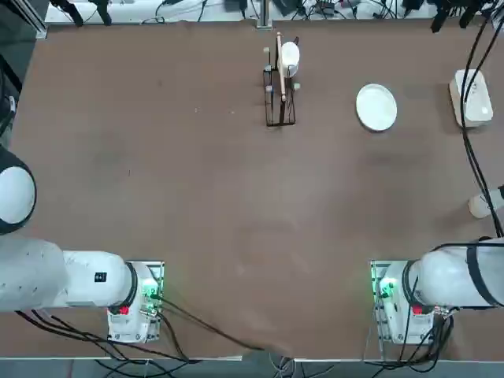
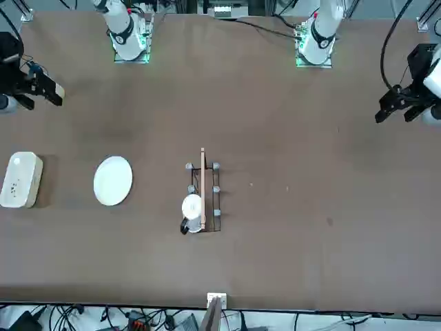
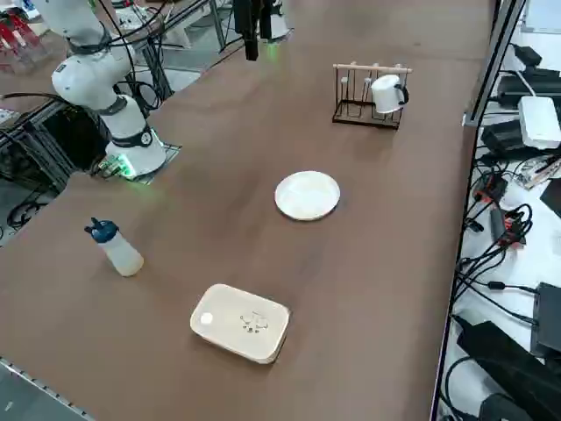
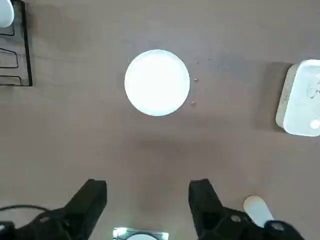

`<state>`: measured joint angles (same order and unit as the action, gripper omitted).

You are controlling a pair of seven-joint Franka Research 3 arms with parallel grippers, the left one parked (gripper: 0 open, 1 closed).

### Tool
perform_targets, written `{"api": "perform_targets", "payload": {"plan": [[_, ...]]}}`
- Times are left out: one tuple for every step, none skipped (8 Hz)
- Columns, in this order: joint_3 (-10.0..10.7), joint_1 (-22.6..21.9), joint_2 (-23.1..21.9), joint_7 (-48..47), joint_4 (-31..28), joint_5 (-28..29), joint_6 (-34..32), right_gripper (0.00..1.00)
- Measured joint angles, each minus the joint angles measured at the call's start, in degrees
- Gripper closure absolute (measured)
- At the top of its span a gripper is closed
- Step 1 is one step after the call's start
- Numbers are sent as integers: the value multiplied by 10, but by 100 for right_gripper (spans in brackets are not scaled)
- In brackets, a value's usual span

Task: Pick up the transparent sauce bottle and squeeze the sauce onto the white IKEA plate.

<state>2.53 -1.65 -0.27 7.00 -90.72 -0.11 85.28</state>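
My right gripper [image 4: 147, 200] hangs high above the brown matte bench [image 1: 197, 197], fingers [image 4: 92, 195] spread wide with nothing between them.

Small clear, whitish soft-plastic squeeze bottle [image 3: 118, 250], blue cap on top: stands upright near the bench's right edge, not far ahead of my base, well apart from everything else. In the wrist view only a pale end of it shows beside one finger.

Plain round glossy white plate [image 4: 157, 82], shallow raised rim: lies flat, farther out over the bench, bare. Just visible near its rim are two tiny specks on the bench; can't tell what they are.

Cream-white rounded-rectangular dish [image 3: 241, 322] sits beyond the bottle near the same edge. Black wire mug rack with a wooden rail [image 1: 279, 87], a white cup [image 1: 290, 57] hung on it, stands at the far middle. Neither is wanted.

Step in hand, as I judge it: reaching for the bottle. To do it well: swing right and descend, fingers straddling the mid-body below the cap, squarely across the cylinder. Soft walls will likely give, so close only enough to lift; a hard pinch could spill sauce early. Keep it upright until over the plate's centre.
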Motion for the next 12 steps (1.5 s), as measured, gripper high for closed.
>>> {"api": "perform_targets", "payload": {"plan": [[0, 0, 0, 0, 0, 0, 0, 0], [0, 0, 0, 0, 0, 0, 0, 0], [0, 0, 0, 0, 0, 0, 0, 0], [0, 0, 0, 0, 0, 0, 0, 0], [0, 0, 0, 0, 0, 0, 0, 0], [0, 0, 0, 0, 0, 0, 0, 0], [0, 0, 0, 0, 0, 0, -1, 0], [0, 0, 0, 0, 0, 0, -2, 0], [0, 0, 1, 0, 0, 0, -9, 0], [0, 1, 2, 0, 0, -2, -26, 0], [1, 4, 5, 0, 0, -4, -48, 0], [2, 15, 11, 0, 0, -6, -77, 0]]}}
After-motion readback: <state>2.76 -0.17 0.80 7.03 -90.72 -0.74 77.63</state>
